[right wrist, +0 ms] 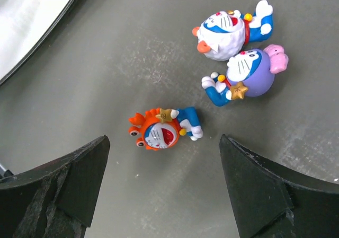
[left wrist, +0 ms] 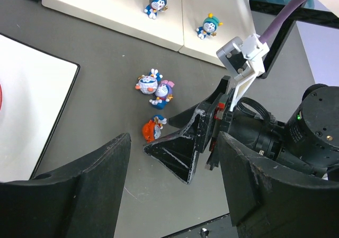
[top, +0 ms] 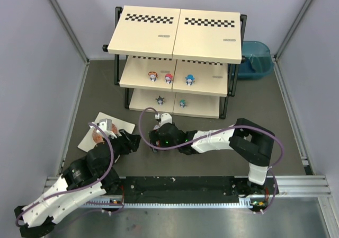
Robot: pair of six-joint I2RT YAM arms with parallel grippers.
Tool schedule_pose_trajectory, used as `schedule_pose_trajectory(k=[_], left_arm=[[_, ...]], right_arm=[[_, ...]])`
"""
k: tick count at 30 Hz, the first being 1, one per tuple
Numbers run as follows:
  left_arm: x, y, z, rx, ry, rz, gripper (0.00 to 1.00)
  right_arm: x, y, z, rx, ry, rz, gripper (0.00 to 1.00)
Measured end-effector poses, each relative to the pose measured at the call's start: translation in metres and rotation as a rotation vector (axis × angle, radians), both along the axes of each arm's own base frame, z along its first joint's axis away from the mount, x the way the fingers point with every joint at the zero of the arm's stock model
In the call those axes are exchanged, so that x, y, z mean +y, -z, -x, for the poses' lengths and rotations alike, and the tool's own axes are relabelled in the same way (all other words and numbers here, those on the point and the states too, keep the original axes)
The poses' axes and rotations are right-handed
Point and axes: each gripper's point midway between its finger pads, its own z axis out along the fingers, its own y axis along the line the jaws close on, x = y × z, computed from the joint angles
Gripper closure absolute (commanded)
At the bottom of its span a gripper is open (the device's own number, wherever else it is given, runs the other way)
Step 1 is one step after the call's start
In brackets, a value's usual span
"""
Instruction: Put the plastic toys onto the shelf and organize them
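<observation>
Pick-up step. The right pincer (right wrist: 163, 161), wide and empty, hovers over the orange toy (right wrist: 161, 129), which lies beside two other toys (right wrist: 257, 76) mid-worktop (top: 106, 89), before the shelf (top: 175, 36). The left pincer (top: 131, 141) is wide and empty. Next, the right should lower, close, then lift.

The large three-tier shelf (top: 153, 36) has cream boards, a black metal frame and black-and-white checker strips. The table (right wrist: 95, 63) is dark grey. The three small plastic toys are blue and white. The orange-headed figurine (right wrist: 159, 129) carries a gold star, the white-headed figurine (right wrist: 228, 28) a red collar, and the purple-headed figurine (right wrist: 254, 73) pink trim. The round plastic tub (top: 257, 58) is teal-blue. The flat sheet (left wrist: 32, 105) is white.
</observation>
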Motion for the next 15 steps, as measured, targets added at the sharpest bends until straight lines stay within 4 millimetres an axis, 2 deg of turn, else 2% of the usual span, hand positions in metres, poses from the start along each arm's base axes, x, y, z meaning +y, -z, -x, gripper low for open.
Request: schedule_pose_trajectory(k=[6, 11, 15], left_arm=[[0.0004, 0.0001, -0.0003, 0.002, -0.005, 0.004, 0.28], [0.0011, -0.0011, -0.0002, 0.0, -0.01, 0.015, 0.28], [0.0014, -0.0019, 0.0001, -0.002, -0.011, 0.021, 0.28]], right_arm=[[0.0059, 0.0018, -0.0036, -0.001, 0.004, 0.006, 0.17], [0.0087, 0.003, -0.0051, -0.006, 0.001, 0.009, 0.3], [0.0082, 0.0048, -0.0054, -0.008, 0.0, 0.015, 0.37]])
